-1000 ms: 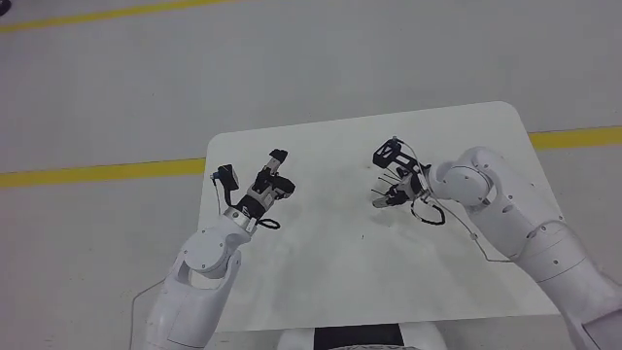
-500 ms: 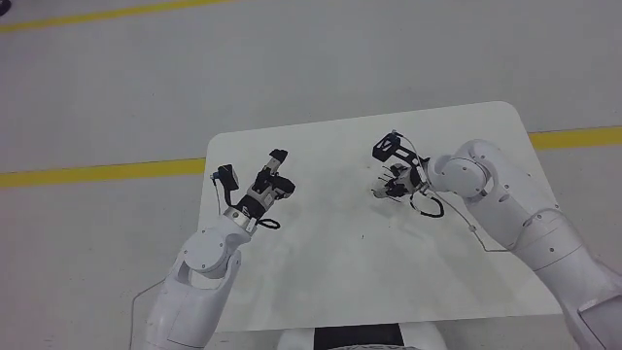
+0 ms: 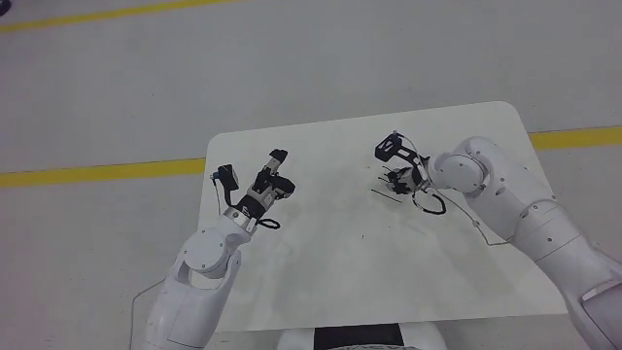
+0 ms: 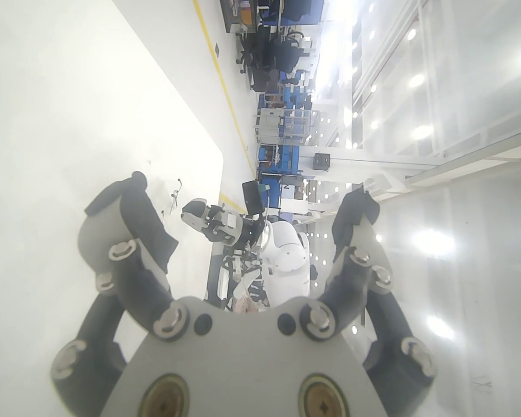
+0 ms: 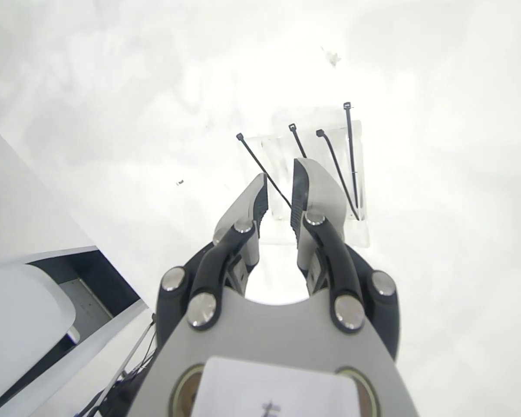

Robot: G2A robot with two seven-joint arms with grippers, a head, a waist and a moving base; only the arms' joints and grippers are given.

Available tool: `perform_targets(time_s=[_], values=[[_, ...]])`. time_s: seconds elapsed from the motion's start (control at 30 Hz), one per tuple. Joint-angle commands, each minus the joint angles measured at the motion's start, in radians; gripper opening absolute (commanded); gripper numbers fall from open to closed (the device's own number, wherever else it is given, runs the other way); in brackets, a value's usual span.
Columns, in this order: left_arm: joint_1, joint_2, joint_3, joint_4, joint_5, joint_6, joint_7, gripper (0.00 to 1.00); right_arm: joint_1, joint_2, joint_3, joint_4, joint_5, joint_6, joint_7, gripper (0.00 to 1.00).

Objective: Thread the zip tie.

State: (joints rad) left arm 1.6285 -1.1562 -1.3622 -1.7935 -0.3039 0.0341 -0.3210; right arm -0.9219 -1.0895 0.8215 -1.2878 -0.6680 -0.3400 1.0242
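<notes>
Black plastic zip ties lie in a small group on the right half of the white desk [image 3: 340, 272], toward its far side, and they show in the top view as thin dark lines [image 3: 387, 192] just left of the right jaws. From the right wrist view there are four of them, resting on a clear plastic sheet [image 5: 356, 232] that lies flat on the desk. Their square heads point away from the wrist and their tails run back toward it. The first zip tie [image 5: 265, 173] lies on a slant, and its tail passes through the gap between the right jaws and ends against the inner face of one finger [image 5: 301, 184]. The second zip tie [image 5: 298, 140] disappears behind that same finger. The third zip tie [image 5: 336, 171] and the fourth zip tie [image 5: 351, 149] lie clear beside it, and their tails meet near the sheet's edge. The right jaws are low over the sheet and stand a little apart, not clamped; whether they touch the slanted tie cannot be told. The left jaws sit over the left half of the desk, well apart from the ties. They are spread wide with nothing between them.
</notes>
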Motion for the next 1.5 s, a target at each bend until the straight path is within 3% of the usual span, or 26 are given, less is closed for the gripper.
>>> perform_targets(time_s=[0.0, 0.4, 0.8, 1.47], values=[[0.0, 0.0, 0.0, 0.0, 0.0, 0.0, 0.0, 1.0, 0.011, -0.003, -0.014, 0.019, 0.002, 0.0, -0.004, 0.14], [0.0, 0.0, 0.0, 0.0, 0.0, 0.0, 0.0, 1.0, 0.058, -0.02, -0.073, 0.091, -0.009, 0.0, -0.033, 0.09], [0.0, 0.0, 0.0, 0.0, 0.0, 0.0, 0.0, 1.0, 0.084, -0.041, -0.101, 0.144, -0.024, 0.0, -0.055, 0.2], [0.0, 0.0, 0.0, 0.0, 0.0, 0.0, 0.0, 1.0, 0.126, -0.065, -0.156, 0.217, 0.022, 0.0, -0.071, 0.18]])
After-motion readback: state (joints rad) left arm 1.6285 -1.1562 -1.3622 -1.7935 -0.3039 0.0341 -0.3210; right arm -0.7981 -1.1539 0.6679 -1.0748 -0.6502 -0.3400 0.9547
